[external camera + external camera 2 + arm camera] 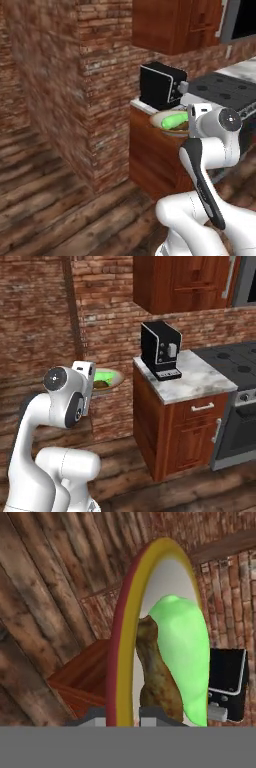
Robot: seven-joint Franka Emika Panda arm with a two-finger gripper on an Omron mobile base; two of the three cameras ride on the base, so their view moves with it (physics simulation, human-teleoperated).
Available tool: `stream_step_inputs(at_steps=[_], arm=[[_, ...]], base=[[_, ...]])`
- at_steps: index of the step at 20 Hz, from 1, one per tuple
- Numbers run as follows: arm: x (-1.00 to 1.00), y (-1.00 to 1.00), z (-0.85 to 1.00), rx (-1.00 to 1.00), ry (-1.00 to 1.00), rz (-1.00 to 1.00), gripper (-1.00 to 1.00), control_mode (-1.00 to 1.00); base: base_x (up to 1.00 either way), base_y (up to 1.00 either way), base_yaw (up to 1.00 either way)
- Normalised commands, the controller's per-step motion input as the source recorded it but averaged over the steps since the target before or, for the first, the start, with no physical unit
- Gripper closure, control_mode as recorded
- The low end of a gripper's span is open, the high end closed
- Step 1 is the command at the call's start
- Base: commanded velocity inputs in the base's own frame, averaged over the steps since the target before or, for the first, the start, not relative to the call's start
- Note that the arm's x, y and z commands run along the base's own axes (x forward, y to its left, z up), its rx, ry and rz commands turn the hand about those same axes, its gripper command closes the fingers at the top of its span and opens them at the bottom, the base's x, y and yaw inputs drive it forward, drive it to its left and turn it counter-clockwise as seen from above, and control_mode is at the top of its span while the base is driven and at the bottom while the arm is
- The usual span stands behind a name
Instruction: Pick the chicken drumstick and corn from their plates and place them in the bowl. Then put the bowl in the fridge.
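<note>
The end effector (124, 714) is clamped on the bowl's (122, 632) rim; corn (186, 657) and drumstick (157, 672) lie loose inside, likely to slide if tilted.

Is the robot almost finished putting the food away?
Partly. The corn and the chicken drumstick already lie together in the bowl, so that part looks done. Right now the pincer grips the bowl's rim and carries it in the air near the coffee machine. Still left: setting the bowl in the fridge.
</note>
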Motion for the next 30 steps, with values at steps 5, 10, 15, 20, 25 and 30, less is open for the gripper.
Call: stream_step_inputs(at_steps=[5,10,15,20,25,30], arm=[[0.0,0.0,0.0,0.0,0.0,0.0,1.0,1.0],[0.0,0.0,0.0,0.0,0.0,0.0,1.0,1.0],[0.0,0.0,0.0,0.0,0.0,0.0,1.0,1.0],[0.0,0.0,0.0,0.0,0.0,0.0,1.0,1.0],[0.0,0.0,0.0,0.0,0.0,0.0,1.0,1.0],[0.0,0.0,0.0,0.0,0.0,0.0,1.0,1.0]], base=[[0.0,0.06,-1.0],[0.01,0.09,-0.98],[0.11,0.18,-0.9],[0.13,0.17,-0.91],[0.21,0.25,-0.78],[0.48,0.06,-0.08]])
